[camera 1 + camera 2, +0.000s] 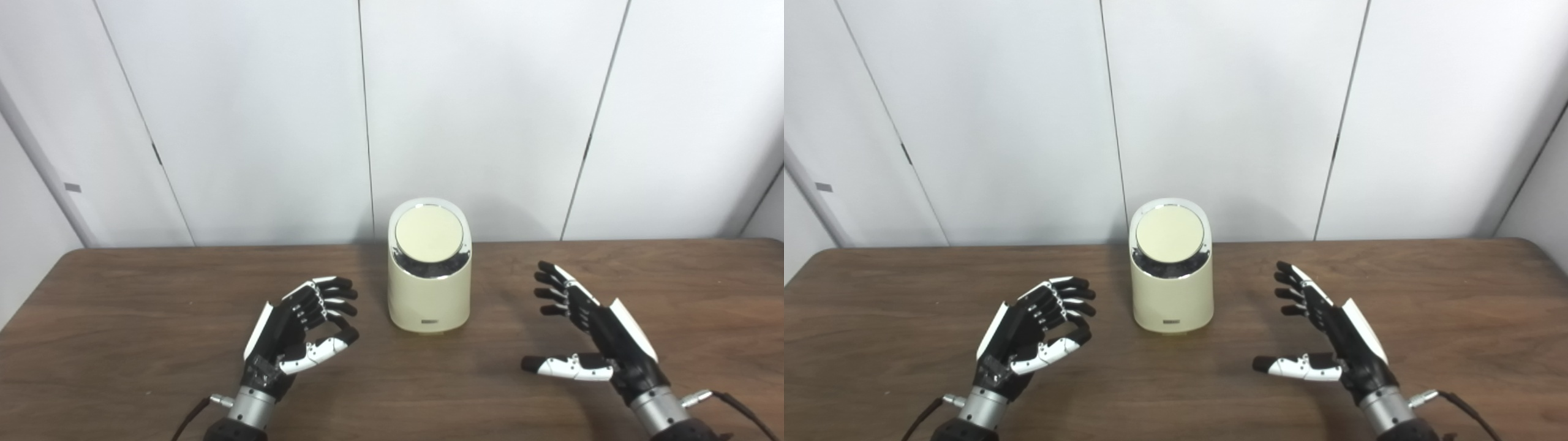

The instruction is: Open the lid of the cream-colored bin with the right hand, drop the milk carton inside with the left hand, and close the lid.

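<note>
Bin [429, 288]: upright at table [122, 343] centre, lid [428, 234] down, facing forward. Right hand [591, 331]: empty, fingers spread, right of bin, apart. Left hand [300, 327]: empty, fingers curled apart, equally near. Milk carton: not visible.

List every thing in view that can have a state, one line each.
cream-colored bin: upright on the table, apart from both hands.
lid: closed, tilted toward the camera.
left hand: empty, fingers curled but apart, left of the bin.
right hand: open, empty, fingers spread, right of the bin.
milk carton: not in view.
</note>
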Available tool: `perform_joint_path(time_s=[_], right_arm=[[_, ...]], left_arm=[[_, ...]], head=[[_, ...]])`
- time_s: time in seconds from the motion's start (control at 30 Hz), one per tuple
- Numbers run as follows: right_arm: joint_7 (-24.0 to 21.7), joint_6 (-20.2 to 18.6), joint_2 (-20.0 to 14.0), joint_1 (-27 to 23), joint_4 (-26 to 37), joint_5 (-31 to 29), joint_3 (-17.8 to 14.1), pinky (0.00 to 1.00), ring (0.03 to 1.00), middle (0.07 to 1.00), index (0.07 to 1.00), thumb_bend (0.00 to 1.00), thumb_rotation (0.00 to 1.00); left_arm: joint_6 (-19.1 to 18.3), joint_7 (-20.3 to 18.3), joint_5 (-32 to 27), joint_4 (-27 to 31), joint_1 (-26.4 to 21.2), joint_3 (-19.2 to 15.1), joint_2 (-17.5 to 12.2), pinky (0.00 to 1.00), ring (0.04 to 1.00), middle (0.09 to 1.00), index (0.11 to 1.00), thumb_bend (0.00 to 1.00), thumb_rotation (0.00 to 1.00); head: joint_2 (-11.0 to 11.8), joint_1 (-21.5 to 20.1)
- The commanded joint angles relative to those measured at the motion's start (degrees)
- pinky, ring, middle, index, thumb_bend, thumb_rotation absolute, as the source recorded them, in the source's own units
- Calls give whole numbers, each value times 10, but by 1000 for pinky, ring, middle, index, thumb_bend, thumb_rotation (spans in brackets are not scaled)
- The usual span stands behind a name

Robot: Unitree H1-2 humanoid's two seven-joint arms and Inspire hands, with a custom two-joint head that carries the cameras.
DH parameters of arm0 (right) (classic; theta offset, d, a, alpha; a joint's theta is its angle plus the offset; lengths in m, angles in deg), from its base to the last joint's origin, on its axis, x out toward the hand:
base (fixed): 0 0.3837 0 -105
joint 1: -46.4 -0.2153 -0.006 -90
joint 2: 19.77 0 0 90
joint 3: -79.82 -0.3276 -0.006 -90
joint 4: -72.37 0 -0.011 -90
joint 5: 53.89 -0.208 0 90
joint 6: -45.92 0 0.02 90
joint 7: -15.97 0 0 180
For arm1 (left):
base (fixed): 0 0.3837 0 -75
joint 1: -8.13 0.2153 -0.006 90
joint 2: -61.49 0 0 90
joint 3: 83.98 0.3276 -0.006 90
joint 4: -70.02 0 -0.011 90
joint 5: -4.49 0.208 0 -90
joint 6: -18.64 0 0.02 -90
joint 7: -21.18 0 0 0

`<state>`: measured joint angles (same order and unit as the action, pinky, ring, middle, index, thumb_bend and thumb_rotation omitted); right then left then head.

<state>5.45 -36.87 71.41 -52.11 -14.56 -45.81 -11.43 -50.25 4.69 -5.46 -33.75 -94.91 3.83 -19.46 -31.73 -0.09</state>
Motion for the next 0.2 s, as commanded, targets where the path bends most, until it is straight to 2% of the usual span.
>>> perform_joint_path(time_s=[0.0, 0.17], right_arm=[[13, 30, 1, -7, 5, -14, -3, 754, 858, 910, 926, 750, 199], [29, 42, 11, 8, -3, -10, -3, 782, 861, 909, 927, 746, 213]], left_arm=[[24, 4, -2, -25, 19, -2, -3, 483, 600, 677, 708, 694, 136], [32, 9, 10, -25, 19, 0, -7, 479, 593, 680, 723, 681, 91]], head=[[-1, -1], [2, -1]])
